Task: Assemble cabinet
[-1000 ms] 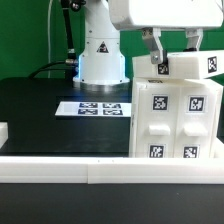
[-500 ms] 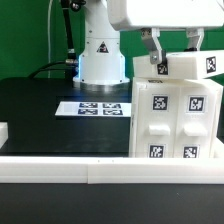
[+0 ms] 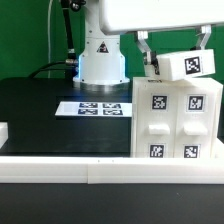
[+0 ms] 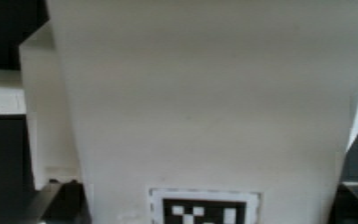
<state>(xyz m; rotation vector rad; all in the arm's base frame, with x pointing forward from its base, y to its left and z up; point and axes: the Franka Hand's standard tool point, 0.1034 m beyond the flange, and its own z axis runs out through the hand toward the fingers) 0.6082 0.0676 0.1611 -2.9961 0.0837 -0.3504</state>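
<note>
A black desk [image 3: 40,100] fills the exterior view, with a green backdrop [image 3: 25,35] behind it. The white robot base [image 3: 100,60], marked with a triangle sticker, stands at the far edge, and dark cables [image 3: 62,30] hang beside it. Just in front of the base the marker board [image 3: 98,107] lies flat. A long white rail [image 3: 60,168] edges the near side of the desk, and a small white piece [image 3: 3,131] shows at the exterior view's left border, cut off by the frame.

The cabinet body [image 3: 175,125] stands upright on the exterior view's right, near the rail, with four black-and-white tags on its front.

The arm reaches down from the top of the frame, directly over the body. Its end effector [image 3: 177,55] pinches a white block [image 3: 188,66], one of its fingers [image 3: 147,48] on either side. The block is tilted — the end toward the exterior view's right is higher — and carries a tag on its near face. Its low end sits right at the body's top edge; whether they touch cannot be told.

In the wrist view the block [image 4: 194,100] nearly fills the picture — a plain white face with one tag.
</note>
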